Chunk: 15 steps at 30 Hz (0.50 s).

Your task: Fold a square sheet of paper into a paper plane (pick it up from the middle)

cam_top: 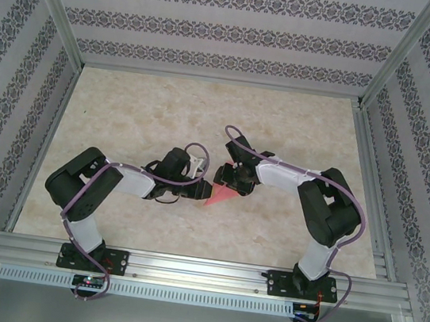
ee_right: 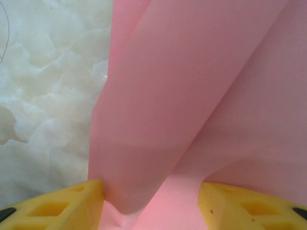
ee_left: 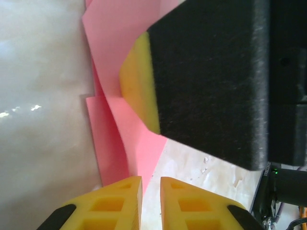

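Noted thin, matt, smooth pink sheet of paper (ee_right: 192, 96), softly creased; pale counter (ee_left: 43, 72) polished, marble-like, faintly glossy; left tool (ee_left: 150, 184) fingers (ee_left: 115, 203) matt yellow plastic, moulded; frame rail (cam_top: 184, 265) brushed bare metal.

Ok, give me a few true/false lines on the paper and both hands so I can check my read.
1. The paper sits between the left hand and the right hand. True.
2. The right hand has its fingers wide apart, with paper between them. True.
3. The left hand is spread wide. False: its fingers are almost together, with a narrow gap between them.
4. The paper is a flat, unfolded square. False: it is folded, with overlapping layers.
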{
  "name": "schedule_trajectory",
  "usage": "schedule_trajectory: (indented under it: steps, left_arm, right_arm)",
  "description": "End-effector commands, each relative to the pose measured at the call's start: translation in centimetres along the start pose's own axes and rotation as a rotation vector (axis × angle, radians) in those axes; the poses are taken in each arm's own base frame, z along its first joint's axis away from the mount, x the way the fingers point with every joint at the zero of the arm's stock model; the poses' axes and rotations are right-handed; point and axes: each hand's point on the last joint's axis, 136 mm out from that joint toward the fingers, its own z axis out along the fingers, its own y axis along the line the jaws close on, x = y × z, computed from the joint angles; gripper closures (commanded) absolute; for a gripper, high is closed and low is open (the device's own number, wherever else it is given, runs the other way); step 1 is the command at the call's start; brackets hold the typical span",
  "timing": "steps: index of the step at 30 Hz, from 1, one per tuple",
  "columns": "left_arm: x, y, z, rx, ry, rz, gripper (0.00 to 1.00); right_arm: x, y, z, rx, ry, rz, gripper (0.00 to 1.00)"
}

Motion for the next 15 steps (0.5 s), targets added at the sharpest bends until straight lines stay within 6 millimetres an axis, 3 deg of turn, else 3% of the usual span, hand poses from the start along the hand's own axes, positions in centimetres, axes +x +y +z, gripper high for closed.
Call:
schedule_trajectory:
  steps: [1,15]
  left_arm:
    - [-1.5,-1.7,0.1,0.062,-0.036,0.036,0.82]
    - [-1.2,-0.7,1.0,0.031,0.002,0.012,0.82]
  right_arm:
    - [3.9,-6.4,3.1,0.235,0.124,0.03,0.41]
    - [4.1,-6.6,3.4,0.221,0.127,0.073,0.41]
